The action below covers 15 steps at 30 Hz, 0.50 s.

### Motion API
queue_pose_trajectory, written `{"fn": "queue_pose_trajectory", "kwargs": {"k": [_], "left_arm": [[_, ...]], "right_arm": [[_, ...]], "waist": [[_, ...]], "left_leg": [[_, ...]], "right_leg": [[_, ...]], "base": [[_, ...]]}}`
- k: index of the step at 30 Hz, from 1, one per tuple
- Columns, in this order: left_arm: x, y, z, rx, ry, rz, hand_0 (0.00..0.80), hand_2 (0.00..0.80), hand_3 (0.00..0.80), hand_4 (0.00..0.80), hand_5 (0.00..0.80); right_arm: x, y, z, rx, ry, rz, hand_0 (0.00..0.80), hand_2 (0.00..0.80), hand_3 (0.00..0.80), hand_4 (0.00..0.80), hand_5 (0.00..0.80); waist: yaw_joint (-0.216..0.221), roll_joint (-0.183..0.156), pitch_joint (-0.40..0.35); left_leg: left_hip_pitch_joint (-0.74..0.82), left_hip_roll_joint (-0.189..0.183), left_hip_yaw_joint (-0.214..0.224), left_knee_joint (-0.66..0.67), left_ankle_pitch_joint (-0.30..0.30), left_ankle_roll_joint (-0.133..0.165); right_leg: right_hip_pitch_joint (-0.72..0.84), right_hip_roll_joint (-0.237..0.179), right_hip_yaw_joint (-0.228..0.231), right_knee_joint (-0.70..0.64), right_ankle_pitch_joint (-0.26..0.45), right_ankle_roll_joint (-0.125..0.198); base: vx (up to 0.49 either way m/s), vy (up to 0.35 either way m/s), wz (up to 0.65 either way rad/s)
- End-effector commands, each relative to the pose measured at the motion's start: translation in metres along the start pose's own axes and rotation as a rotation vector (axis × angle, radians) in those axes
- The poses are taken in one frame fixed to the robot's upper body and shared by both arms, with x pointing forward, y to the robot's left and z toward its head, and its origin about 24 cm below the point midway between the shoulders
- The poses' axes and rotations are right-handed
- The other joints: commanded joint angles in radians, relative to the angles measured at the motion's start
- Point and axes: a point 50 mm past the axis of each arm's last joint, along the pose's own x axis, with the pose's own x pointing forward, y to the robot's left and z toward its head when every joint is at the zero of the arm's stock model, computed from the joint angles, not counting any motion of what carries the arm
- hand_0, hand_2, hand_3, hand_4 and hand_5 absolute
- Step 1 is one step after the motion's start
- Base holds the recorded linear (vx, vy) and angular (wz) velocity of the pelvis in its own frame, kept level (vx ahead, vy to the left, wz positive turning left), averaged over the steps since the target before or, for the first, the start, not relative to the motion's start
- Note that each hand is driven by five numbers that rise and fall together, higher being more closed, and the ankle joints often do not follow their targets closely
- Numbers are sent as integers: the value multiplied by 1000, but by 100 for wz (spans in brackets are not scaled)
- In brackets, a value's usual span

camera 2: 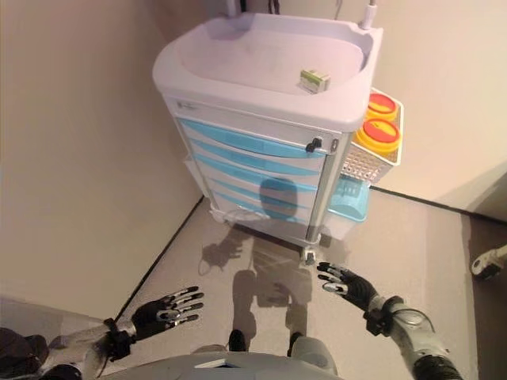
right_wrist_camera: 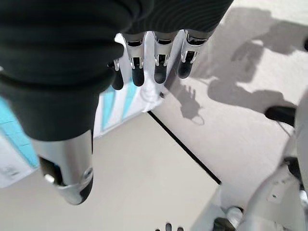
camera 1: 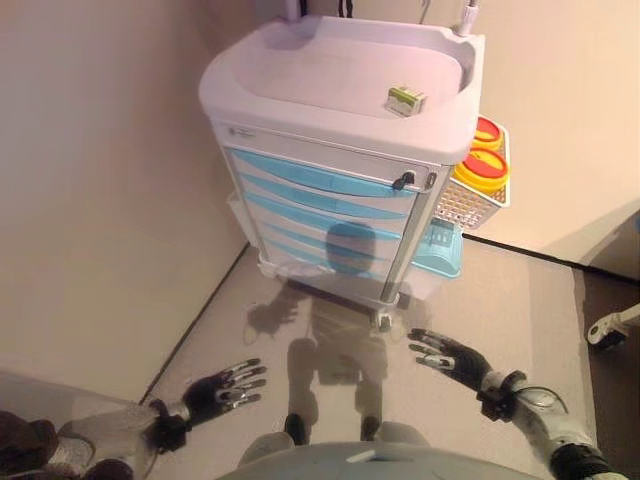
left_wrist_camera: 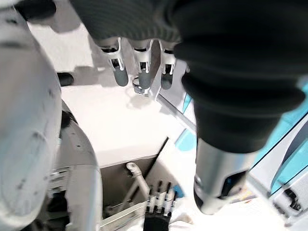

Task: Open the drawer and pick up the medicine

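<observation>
in the upper centre of the frame stands a white medical cart [camera 1: 340, 150] with a stack of light-blue drawers [camera 1: 320, 215], all shut. no medicine visible inside, so presumably hidden behind one of those fronts; impossible to tell which. on the cart's recessed top, toward the upper right, lies a small green-and-white box [camera 1: 406, 99], possibly a medicine pack, though too small to be sure. at the right end of the top drawer sits a dark knob or latch [camera 1: 403, 181]; hung on the cart's right side, a white mesh basket [camera 1: 462, 205] with red-and-yellow lidded containers [camera 1: 483, 168].

in the lower left of the frame hovers the left hand [camera 1: 225, 386], fingers spread and relaxed, holding nothing. in the lower right, the right hand [camera 1: 450, 355], likewise splayed and empty. both well apart from the cart, above bare floor.

likely handling: drawers rigid plastic, probably light and smooth-running, best pulled by the recessed lip along a front's upper edge, near the middle to avoid skewing. latch perhaps needing release first. cart on casters, so liable to roll under a hard tug. a medicine pack likely light, thin-walled, easily crushed; best pinched gently across its short sides.
</observation>
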Motion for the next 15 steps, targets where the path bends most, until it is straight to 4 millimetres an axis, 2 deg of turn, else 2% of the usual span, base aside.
{"fn": "queue_pose_trajectory", "kwargs": {"k": [1, 6, 15], "left_arm": [[15, -1, 19, 37, -90, 24, 0, 0, 0, 0, 0], [30, -6, 7, -8, -105, 83, 0, 0, 0, 0, 0], [42, -12, -4, -88, -118, 101, 0, 0, 0, 0, 0]], "right_arm": [[20, 16, 1, 10, -21, 62, 0, 0, 0, 0, 0], [32, 29, -27, 144, 11, 56, 0, 0, 0, 0, 0], [34, 39, -51, 261, 50, 33, 0, 0, 0, 0, 0]], "waist": [[11, -39, -2], [22, -43, -18], [23, -40, -34]], "left_leg": [[19, 11, -45, 2, -83, -54], [25, 3, -44, 8, -93, -46], [49, -6, -41, -6, -99, -35]], "right_leg": [[135, -50, -36, -244, 121, 113], [144, -54, -42, -241, 120, 112], [162, -52, -44, -247, 120, 112]], "base": [[-27, -5, 5], [-14, -9, 11], [-2, -2, 3]]}}
